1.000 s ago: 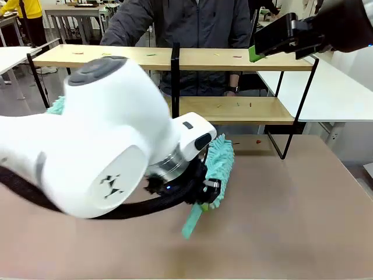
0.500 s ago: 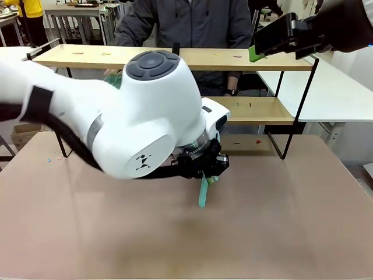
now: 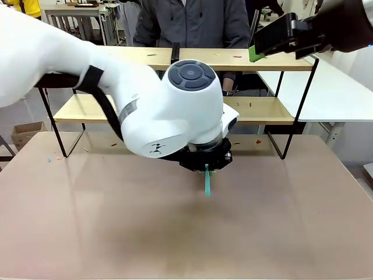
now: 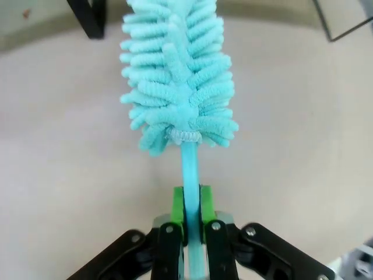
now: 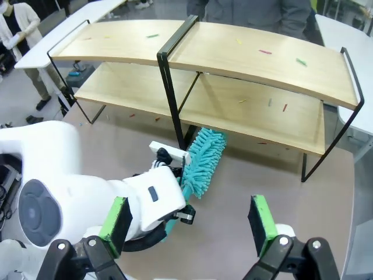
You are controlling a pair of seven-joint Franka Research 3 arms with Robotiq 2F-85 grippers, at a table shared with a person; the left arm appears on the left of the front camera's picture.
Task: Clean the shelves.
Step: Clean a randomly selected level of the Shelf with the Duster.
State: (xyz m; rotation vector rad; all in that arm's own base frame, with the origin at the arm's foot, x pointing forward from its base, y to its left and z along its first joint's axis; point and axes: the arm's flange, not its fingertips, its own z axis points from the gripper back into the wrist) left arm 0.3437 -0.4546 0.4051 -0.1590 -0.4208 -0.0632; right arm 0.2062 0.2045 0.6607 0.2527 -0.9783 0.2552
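While the left gripper (image 4: 191,201) is clenched on the thin teal plastic handle of a fluffy teal chenille duster (image 4: 178,76), its head points at the foot of the wide two-tier light-wood shelves (image 5: 245,55) on their black frame, seemingly just above the brown table (image 3: 291,221). Small coloured scraps (image 5: 265,52) dot both boards. Gripped close to the head, the duster probably wants a level wrist and light strokes toward an edge. The right gripper (image 5: 187,221) hangs high, jaws spread and empty.

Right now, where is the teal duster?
In the right wrist view the duster is over the middle of the table, its head at the foot of the shelves beside their central upright. The left gripper clamps its handle.
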